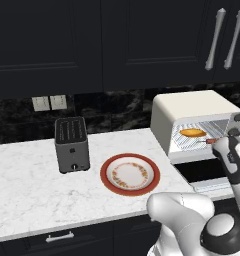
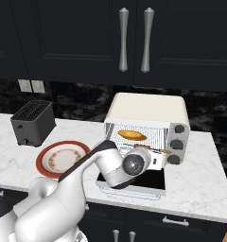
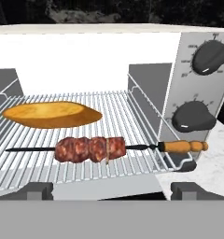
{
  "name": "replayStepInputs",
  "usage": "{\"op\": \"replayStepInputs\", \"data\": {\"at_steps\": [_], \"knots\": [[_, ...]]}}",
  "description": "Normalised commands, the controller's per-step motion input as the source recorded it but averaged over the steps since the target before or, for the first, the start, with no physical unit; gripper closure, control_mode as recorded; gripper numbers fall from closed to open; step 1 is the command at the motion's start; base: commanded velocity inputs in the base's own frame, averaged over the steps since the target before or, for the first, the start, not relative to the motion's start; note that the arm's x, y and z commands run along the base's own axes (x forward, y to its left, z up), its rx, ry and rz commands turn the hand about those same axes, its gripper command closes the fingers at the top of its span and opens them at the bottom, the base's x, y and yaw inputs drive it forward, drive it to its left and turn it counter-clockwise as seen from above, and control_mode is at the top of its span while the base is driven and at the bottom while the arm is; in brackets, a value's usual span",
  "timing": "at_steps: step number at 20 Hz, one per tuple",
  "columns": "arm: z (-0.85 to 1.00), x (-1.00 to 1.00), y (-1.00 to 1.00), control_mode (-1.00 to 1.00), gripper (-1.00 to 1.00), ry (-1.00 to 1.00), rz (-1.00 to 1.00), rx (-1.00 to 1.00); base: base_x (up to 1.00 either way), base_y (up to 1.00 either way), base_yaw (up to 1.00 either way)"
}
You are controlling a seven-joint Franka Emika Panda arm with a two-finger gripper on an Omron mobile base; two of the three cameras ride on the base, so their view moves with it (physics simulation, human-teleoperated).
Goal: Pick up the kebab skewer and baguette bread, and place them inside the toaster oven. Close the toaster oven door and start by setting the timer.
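Marble counter (image 1: 27, 180), white with grey veins, runs under black cabinets (image 1: 47, 40); two silver cabinet handles (image 2: 134, 40) up top. One toaster oven (image 2: 148, 124), cream box, sits at the counter's right end with its door (image 2: 134, 182) dropped flat and open toward the robot. One dark grey slot toaster (image 1: 71, 144) stands well to the left. One red-rimmed plate (image 1: 130, 174) lies between them, nothing on it.

Inside the oven, one wire rack (image 3: 128, 116). One baguette bread (image 3: 51, 114) lies on the rack toward the back. One kebab skewer (image 3: 90, 149) lies in front of it near the rack's front edge, meat chunks mid-stick, orange handle end pointing toward the knob side; bread and skewer lie close, and I cannot tell if they touch. Three grey knobs (image 2: 177, 143) down the oven's right face in the right base view; the hand view catches two of them.

One gripper (image 3: 111, 190), jaws spread wide, nothing between them, hovering just in front of the open oven mouth over the door.

Progress, judging: both food items are in, so the loading half looks done. Left: swing the door up shut, then turn the timer knob. Which knob is the timer I cannot tell. Next move probably needs the hand to get under or behind the door's edge to lift it.
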Motion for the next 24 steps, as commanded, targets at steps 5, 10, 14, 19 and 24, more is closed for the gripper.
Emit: {"op": "replayStepInputs", "data": {"at_steps": [5,10,14,19,24], "knots": [[-0.05,0.20,0.11,-1.00,-1.00,-0.05,0.00,0.00,0.00,0.00,0.00],[-0.18,0.05,0.03,-1.00,-1.00,-0.03,0.04,0.00,0.00,0.00,0.00],[-0.20,0.00,0.00,-1.00,-1.00,-0.03,0.06,0.00,0.00,0.00,0.00],[-0.04,0.06,0.00,-1.00,-1.00,-0.04,0.03,0.00,0.00,0.00,0.00],[0.00,0.16,0.00,-1.00,-1.00,-0.04,0.00,0.00,0.00,0.00,0.00]]}}
